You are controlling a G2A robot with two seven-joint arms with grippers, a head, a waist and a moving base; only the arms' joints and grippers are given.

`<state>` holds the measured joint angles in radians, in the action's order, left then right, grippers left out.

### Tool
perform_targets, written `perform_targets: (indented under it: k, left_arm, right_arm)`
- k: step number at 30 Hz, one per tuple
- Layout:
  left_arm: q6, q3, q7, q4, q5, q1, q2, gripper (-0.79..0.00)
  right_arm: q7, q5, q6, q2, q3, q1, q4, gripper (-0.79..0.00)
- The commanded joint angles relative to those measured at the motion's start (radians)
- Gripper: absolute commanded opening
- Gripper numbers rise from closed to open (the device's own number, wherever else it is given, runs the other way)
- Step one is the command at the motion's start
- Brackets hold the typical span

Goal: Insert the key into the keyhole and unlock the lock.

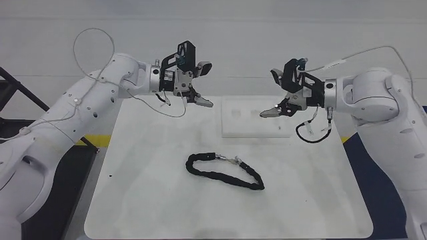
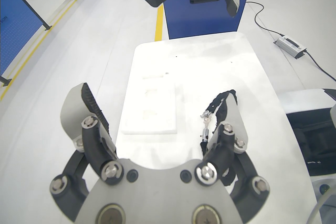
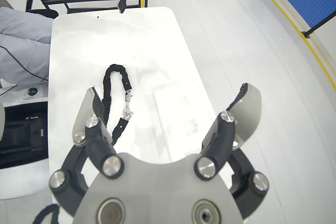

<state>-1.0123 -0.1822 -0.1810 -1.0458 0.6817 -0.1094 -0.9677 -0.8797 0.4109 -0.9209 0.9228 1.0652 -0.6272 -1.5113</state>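
Pre-grasp, nothing held. Left gripper (image 1: 205,85) and right gripper (image 1: 270,95) are both spread wide and empty, hovering at 11 and 1 o'clock of the chain lock (image 1: 223,171), which lies mid-table (image 1: 147,187). The key (image 3: 127,105) is at its metal end. Next: 1 gripper pins the lock, 1 pinches the key.

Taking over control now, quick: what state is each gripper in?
Left gripper: open, holding nothing.
Right gripper: open, holding nothing.

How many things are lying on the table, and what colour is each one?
Black: 1, the chain lock
Silver: 1, the bunch of keys at the lock's metal ends
White: 1, the foam block
Total: 3
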Motion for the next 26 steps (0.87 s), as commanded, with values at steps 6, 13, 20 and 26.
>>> perform_targets:
  k: [6,13,20,26]
  left_arm:
    - [0.0,0.012,0.039,0.0,-0.115,0.013,-0.015,0.0]
    - [0.0,0.012,0.039,0.0,-0.115,0.013,-0.015,-0.001]
    - [0.0,0.012,0.039,0.0,-0.115,0.013,-0.015,-0.001]
    - [0.0,0.012,0.039,0.0,-0.115,0.013,-0.015,-0.001]
  right_arm:
    - [-0.002,-0.045,-0.017,0.0,-0.029,0.035,0.035,0.0]
    - [-0.002,-0.044,-0.017,0.0,-0.029,0.035,0.035,-0.001]
    - [-0.002,-0.044,-0.017,0.0,-0.029,0.035,0.035,0.0]
    - [-0.002,-0.044,-0.017,0.0,-0.029,0.035,0.035,0.0]
